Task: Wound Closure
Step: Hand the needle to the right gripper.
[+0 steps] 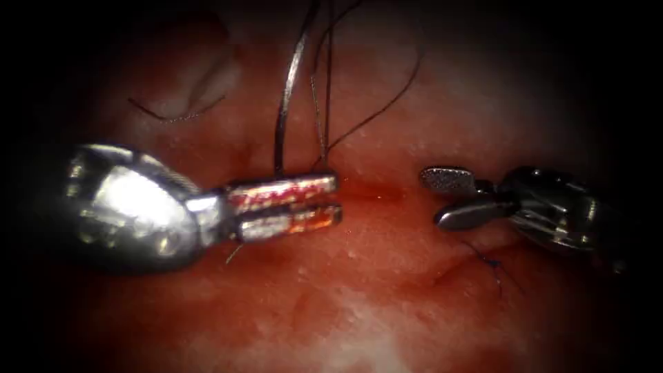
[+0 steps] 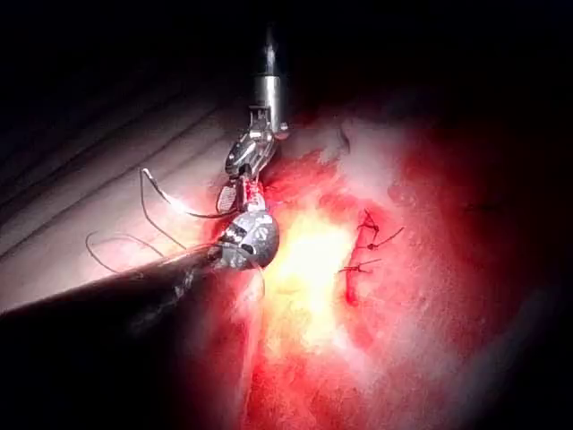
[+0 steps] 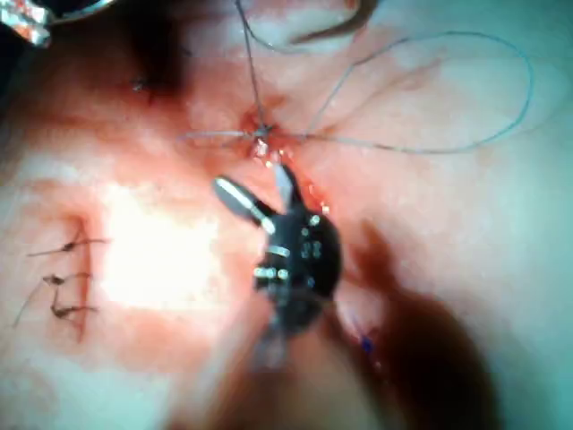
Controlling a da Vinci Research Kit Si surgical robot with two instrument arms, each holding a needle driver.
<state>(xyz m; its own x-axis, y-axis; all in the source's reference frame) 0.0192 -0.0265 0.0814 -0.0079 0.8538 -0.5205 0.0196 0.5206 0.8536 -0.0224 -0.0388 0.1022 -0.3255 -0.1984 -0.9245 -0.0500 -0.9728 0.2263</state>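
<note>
My left gripper [image 1: 340, 200] lies left of the cut, shut on the curved needle [image 1: 284, 97] near one end of its curve. The needle rises from the jaws, clear of the tissue [image 1: 359, 311]. In the left wrist view the needle [image 2: 170, 204] arcs away from those jaws [image 2: 237, 193]. Dark thread [image 1: 373, 114] loops over the tissue behind the left tool. On the right of the cut my right gripper [image 1: 434, 200] stands open and holds nothing. Its open jaws [image 3: 257, 184] sit just short of a point [image 3: 260, 134] where thread strands meet on the tissue.
A tied stitch with blue thread ends [image 1: 494, 266] sits under the right tool. Further finished stitches [image 3: 67, 278] close another part of the cut. A loose thread piece [image 1: 176, 114] lies at the far left. Red fluid [image 1: 376, 193] wets the tissue between the tools.
</note>
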